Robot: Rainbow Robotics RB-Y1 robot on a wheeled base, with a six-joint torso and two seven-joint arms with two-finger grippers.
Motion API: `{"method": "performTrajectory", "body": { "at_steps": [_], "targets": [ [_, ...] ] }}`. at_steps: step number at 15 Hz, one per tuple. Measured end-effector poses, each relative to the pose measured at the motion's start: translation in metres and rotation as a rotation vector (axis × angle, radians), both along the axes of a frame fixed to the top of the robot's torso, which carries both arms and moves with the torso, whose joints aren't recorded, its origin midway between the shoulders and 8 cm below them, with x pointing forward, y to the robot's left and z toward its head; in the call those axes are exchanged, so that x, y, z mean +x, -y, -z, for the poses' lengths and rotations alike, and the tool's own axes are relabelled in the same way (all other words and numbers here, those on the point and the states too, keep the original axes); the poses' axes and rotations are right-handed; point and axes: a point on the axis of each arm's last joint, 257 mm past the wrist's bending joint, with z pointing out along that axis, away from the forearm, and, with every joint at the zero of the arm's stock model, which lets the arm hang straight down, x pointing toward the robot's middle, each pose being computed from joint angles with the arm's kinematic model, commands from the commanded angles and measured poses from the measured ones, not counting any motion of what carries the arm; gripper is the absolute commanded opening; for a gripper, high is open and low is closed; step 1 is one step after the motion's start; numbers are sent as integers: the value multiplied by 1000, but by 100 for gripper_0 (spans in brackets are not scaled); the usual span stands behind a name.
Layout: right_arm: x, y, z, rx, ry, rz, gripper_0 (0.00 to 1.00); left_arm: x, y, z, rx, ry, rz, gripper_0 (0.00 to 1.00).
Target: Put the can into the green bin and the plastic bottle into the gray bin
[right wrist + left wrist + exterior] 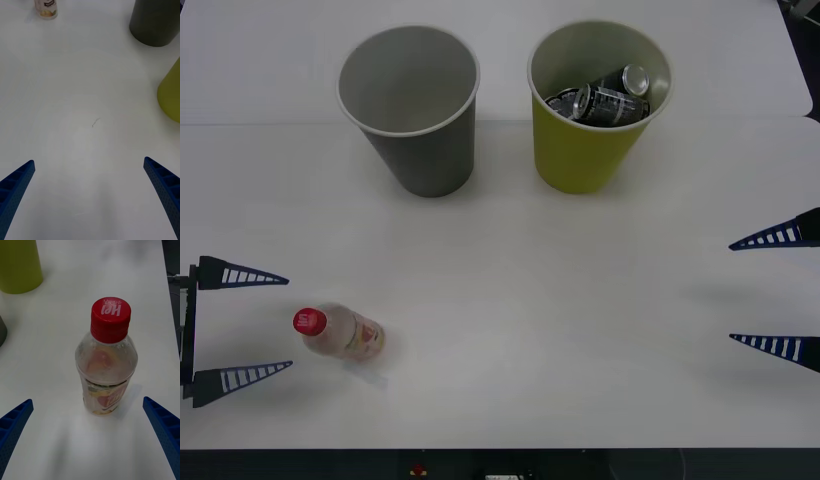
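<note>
White table (510, 300) is carrying everything. At its far side the gray bin (415, 150) and the green bin (585, 150) are standing upright just beside each other, gray on the robot's left, green on the right, not touching. Dark cans (608, 98) are lying inside the green bin; nothing is showing inside the gray one.

Left gripper (245, 322) is hovering at the near left edge, fingers spread wide, gripping nothing. Right gripper (775, 292) is sitting at the right edge — also wide open and empty, well apart from both bins.

The plastic bottle (343, 334) is standing upright on the table, just in front of the left gripper's open fingers, roughly in line with the gap, no contact — red cap (111, 318) on top.
</note>
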Motion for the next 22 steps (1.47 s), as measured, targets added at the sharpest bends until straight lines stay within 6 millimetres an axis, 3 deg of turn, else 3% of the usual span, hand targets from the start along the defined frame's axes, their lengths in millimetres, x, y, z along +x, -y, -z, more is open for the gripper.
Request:
{"method": "performTrajectory", "body": {
  "at_steps": [8,14,22],
  "targets": [
    [0,0,0,0,0,0,100,5,13,35,-145,-64,-33,100],
    [0,0,0,0,0,0,100,11,44,51,-265,-118,-47,100],
    [0,0,0,0,0,0,100,19,75,52,-344,-87,-31,100]
  ]
}}
